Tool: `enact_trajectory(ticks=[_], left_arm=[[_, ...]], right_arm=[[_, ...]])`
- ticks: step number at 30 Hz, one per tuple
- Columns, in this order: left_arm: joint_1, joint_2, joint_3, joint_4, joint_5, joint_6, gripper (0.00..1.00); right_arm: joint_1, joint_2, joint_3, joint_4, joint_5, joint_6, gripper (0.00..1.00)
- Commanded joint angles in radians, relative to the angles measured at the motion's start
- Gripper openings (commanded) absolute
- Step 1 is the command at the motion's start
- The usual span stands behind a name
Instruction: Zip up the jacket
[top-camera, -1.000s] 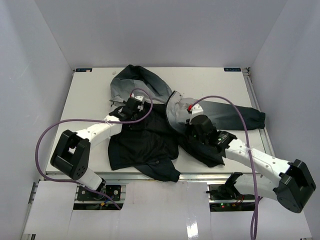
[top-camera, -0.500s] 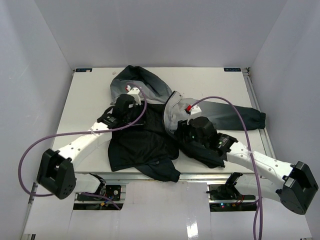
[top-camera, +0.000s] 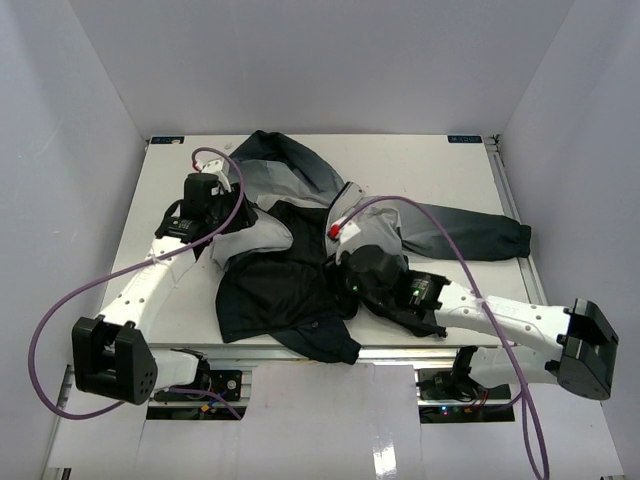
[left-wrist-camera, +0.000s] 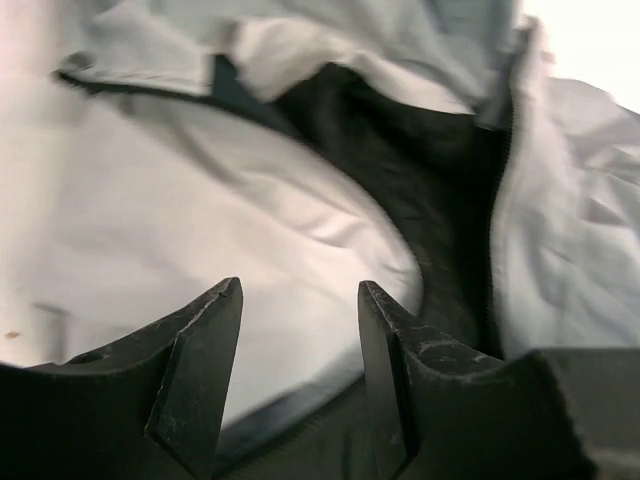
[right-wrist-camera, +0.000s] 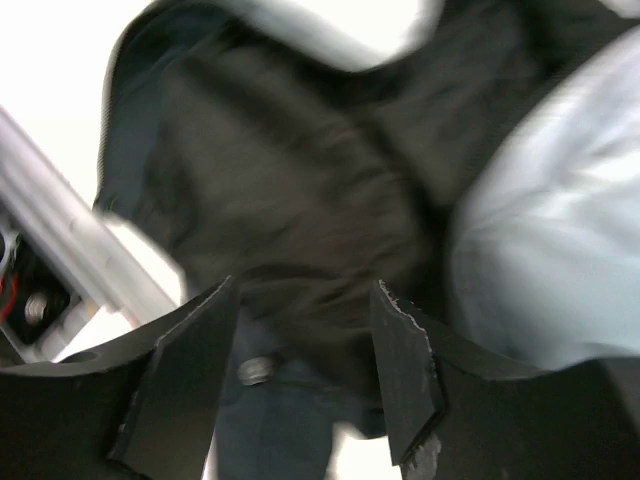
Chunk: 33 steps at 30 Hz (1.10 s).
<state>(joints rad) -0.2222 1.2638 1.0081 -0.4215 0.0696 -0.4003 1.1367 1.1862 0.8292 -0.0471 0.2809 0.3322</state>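
Left gripper (left-wrist-camera: 300, 288) jaws stood apart, empty, pale jacket (left-wrist-camera: 250, 200) panel beyond them. Right gripper (right-wrist-camera: 305, 288) jaws likewise parted, black lining (right-wrist-camera: 300, 170) beyond.

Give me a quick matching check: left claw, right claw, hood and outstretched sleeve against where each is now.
1 left claw
2 right claw
3 hood
4 outstretched sleeve

A over black lining
B at the table's far side
C over light grey fabric
D reaching toward the right edge

Pairs: 1-C, 2-A, 3-B, 4-D
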Motion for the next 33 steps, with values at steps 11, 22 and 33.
enact_trajectory(ticks=[11, 22, 33], left_arm=[[0.332, 0.036, -0.089, -0.014, 0.173, -0.038, 0.60], [0.396, 0.080, -0.179, 0.030, 0.282, -0.049, 0.62], [0.397, 0.078, -0.187, 0.045, 0.295, -0.045, 0.59]], right_arm=[[0.413, 0.544, 0.432, 0.021, 0.431, 0.034, 0.60], [0.443, 0.896, 0.750, -0.069, 0.486, 0.169, 0.73], [0.437, 1.043, 0.844, -0.068, 0.531, 0.164, 0.79]])
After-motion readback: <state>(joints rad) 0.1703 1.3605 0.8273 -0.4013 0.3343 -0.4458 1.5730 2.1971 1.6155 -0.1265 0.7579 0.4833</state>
